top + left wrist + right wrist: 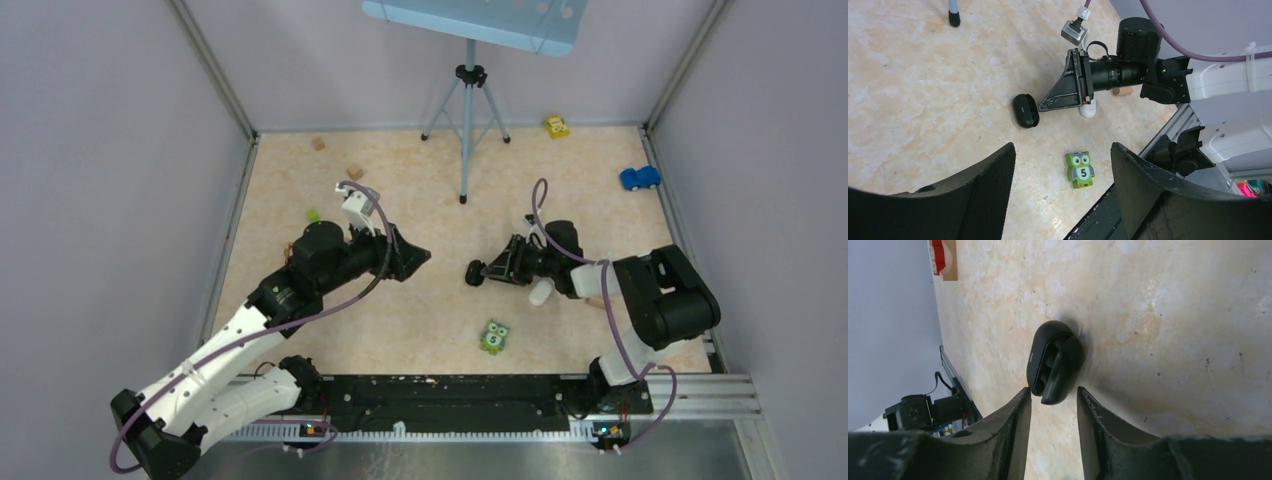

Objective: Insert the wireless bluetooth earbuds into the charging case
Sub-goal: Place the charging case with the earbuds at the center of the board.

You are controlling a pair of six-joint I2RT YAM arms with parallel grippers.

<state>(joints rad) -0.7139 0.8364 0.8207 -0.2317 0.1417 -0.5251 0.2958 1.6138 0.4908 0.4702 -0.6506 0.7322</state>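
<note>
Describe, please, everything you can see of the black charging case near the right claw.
The black charging case is a smooth, pebble-shaped shell, plastic by its look. Its lid seems ajar, with a dark gap along one side. It lies on the beige table, one end between the tips of the right claw, whose jaws stand apart; contact is unclear.

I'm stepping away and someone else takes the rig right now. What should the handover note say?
Left gripper: open, empty, held above the table.
Right gripper: jaws partly apart around the near end of the black case; whether they grip it cannot be told.
The black case lies on the table, lid seemingly ajar. The white case lies next to it, under the right gripper.
Earbuds: none visible loose; the insides of the cases cannot be seen.
Done: nothing confirmed. Left: locate the earbuds and seat them.
</note>
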